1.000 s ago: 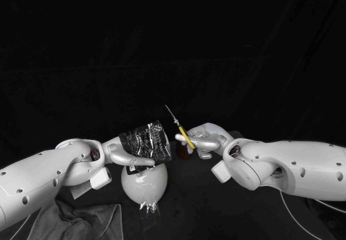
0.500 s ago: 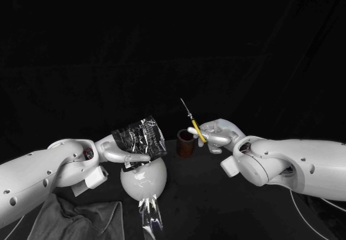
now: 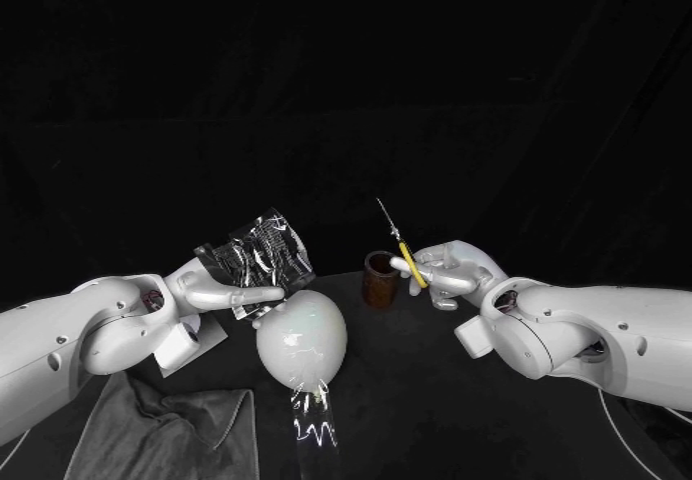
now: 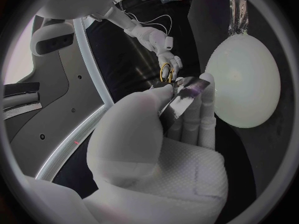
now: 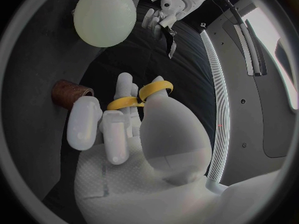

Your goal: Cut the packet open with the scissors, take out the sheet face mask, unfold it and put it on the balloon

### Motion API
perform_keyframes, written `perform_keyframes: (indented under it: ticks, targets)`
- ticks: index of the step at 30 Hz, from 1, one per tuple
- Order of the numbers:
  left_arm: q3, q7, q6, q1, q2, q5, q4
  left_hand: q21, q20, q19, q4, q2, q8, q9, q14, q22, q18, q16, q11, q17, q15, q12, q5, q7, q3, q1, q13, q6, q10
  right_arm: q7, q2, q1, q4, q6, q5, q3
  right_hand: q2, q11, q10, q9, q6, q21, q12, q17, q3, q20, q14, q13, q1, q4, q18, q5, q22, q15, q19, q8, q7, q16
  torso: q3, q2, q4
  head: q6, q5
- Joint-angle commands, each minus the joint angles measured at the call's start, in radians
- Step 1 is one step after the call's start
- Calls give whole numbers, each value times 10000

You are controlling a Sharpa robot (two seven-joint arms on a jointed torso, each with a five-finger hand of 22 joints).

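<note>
Because your right robot hand [image 3: 450, 272] has its fingers through the yellow loops of the scissors [image 3: 402, 250], take that as the starting point. The grip is closed on the handles. The blades rise up and away from the hand as one thin line, so they look closed, with the tips leaning slightly toward the other arm.

Just beside this hand, on its inner side, a brown cup [image 3: 379, 281] stands on the desk [image 3: 433, 400]. Farther across and lower than both hands, the balloon [image 3: 300, 338] lies close under the left robot hand [image 3: 228, 296].

Farthest from the blades, that left hand pinches the packet [image 3: 260, 252] by its lower edge between thumb and fingers. The foil stands tilted above the hand with its upper edge free. You cannot tell from here whether that edge has been cut.

What matters is this: the packet sits sideways from the scissors, well apart and at about the same height. The blades run roughly alongside the packet's upright length, not across its top. I judge you must close the gap above the cup, open the blades and turn them to cross that free edge.
</note>
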Motion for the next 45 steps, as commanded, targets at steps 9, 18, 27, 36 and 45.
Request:
perform_keyframes:
  ticks: [9,18,27,36,45]
  targets:
    - [-23,264,-572,-68,-971,851,862,53,-16,-75,-29,72,41,1098,-137,16,147,-164,-1,-164,-31,-46,33,34,35,2,-2,-8,9,468,235,-311,-168,51,-239,-5,1633,-1133,1052,-22,597,-17,1098,651,-57,19,756,-69,1728,-4,-7,-30,1005,-294,-70,-67,-660,-60,-58,11,98,-354,535]
    - [-229,264,-1237,-207,-2201,855,1542,57,-13,-78,-20,74,35,1098,-149,19,146,-173,5,-175,-27,-49,33,36,39,-12,-4,-8,2,545,523,-548,-429,15,-298,-5,1644,-1131,1042,-28,602,-16,1044,652,-56,24,756,-105,1756,-15,-7,-31,1007,-291,-69,-86,-658,-59,-110,-59,192,-744,1464]
    - [-471,650,-2761,-492,-3214,764,1965,85,12,-230,-81,-112,-53,1057,-255,63,139,-112,29,-49,5,-75,39,50,210,-14,-26,19,-95,608,666,-668,-658,2,-339,-5,1653,-1123,1029,-36,605,-20,978,644,-71,28,755,-150,1757,-5,-6,-32,1006,-286,-72,-108,-646,-62,-124,-160,284,-1257,2809]
    - [-584,1305,-5428,-1195,-3712,692,2409,-5,81,-705,-183,-295,-146,991,-1103,80,126,-792,69,-590,69,-53,38,95,460,41,-34,140,-98,637,737,-729,-816,-23,-349,-5,1640,-1106,1002,-50,609,-49,829,606,-132,39,747,-258,1726,35,1,-32,994,-273,-89,-152,-627,-76,-124,-236,318,-1692,3897]
    - [-785,1077,-6101,-1873,-4015,-21,2735,-208,409,-2269,-278,-475,-353,865,-2698,217,-174,-2319,262,-1506,404,-103,41,217,545,-25,-109,206,-484,635,739,-746,-906,-46,-350,-5,1640,-1106,1002,-50,609,-49,829,606,-132,39,747,-258,1726,35,1,-32,994,-273,-89,-152,-627,-76,-106,-270,335,-1901,4232]
